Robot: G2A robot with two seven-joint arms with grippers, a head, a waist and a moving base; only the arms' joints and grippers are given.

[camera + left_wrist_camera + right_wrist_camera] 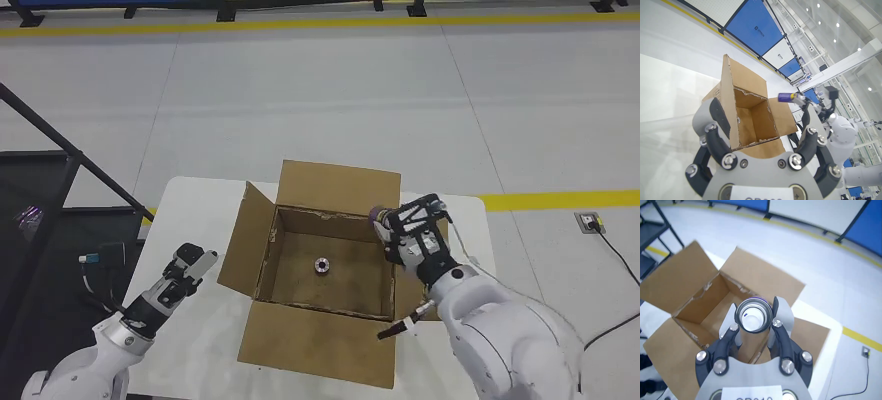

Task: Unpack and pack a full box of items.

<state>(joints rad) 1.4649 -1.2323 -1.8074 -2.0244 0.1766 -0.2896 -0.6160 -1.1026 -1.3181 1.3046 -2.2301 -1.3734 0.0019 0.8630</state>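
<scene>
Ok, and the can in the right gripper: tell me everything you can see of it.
The can is a slim, metal-looking cylinder, purple with a yellow patch near the gripped end. The end facing the wrist camera shows a silvery rim around a white centre. The right gripper is shut on it, holding it roughly level in the air over the right side of the open cardboard box, touching nothing else.

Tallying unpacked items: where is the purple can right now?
In the top view the purple can is clamped in the right gripper, above the right wall of the open cardboard box, near its far corner.
</scene>
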